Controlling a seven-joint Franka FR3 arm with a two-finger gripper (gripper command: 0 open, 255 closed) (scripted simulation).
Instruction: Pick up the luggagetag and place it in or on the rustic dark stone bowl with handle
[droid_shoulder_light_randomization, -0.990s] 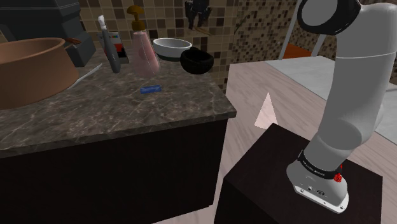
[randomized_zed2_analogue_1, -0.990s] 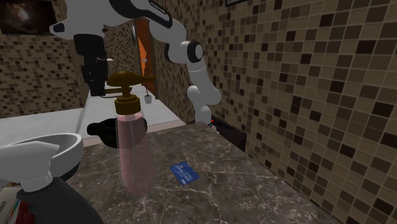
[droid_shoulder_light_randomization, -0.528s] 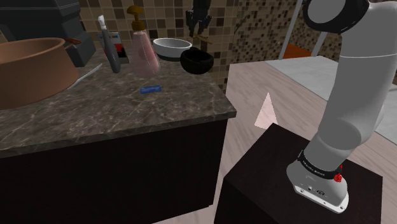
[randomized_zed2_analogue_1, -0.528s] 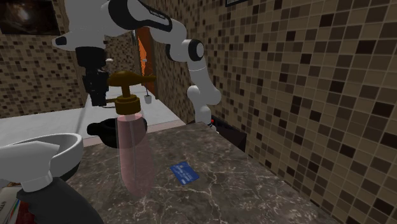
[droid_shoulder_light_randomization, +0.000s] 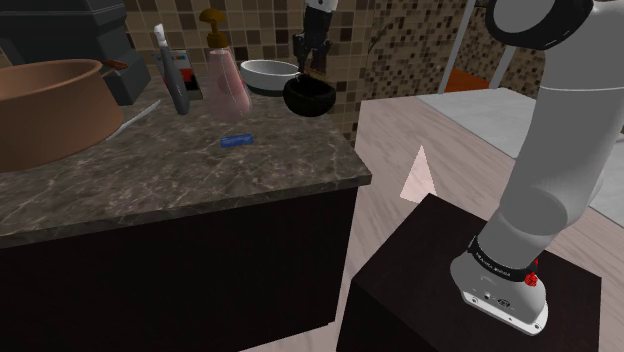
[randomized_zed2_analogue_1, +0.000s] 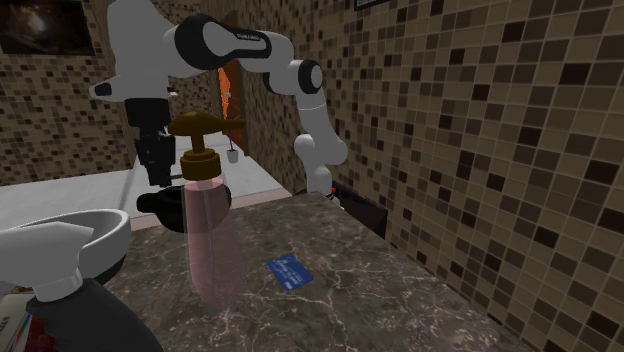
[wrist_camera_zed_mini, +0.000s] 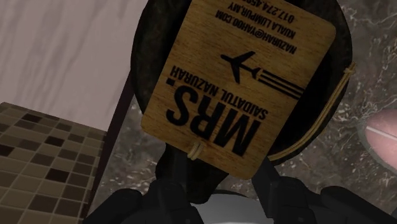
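Note:
A wooden luggage tag (wrist_camera_zed_mini: 238, 83), printed with a plane and black lettering and carrying a thin cord loop, hangs clasped by its lower edge in my black gripper (wrist_camera_zed_mini: 219, 184). Right behind the tag lies the round dark bowl (wrist_camera_zed_mini: 343, 76). In the shoulder view the gripper (droid_shoulder_light_randomization: 312, 58) hovers just above the black bowl (droid_shoulder_light_randomization: 308, 97) at the far right end of the counter. In the second exterior view the gripper (randomized_zed2_analogue_1: 158, 172) hangs over the same bowl with its handle (randomized_zed2_analogue_1: 158, 206), partly behind the pump bottle.
On the dark marble counter (droid_shoulder_light_randomization: 150, 185) lie a blue card (droid_shoulder_light_randomization: 238, 140), a pink pump bottle (droid_shoulder_light_randomization: 227, 80), a white bowl (droid_shoulder_light_randomization: 270, 72), a spray bottle (droid_shoulder_light_randomization: 172, 70) and a big brown bowl (droid_shoulder_light_randomization: 45, 105). A mosaic tile wall (randomized_zed2_analogue_1: 480, 150) lies behind.
The gripper has come down steadily with the tag, from high above the counter's end to just over the black bowl. Nothing on the counter has moved.

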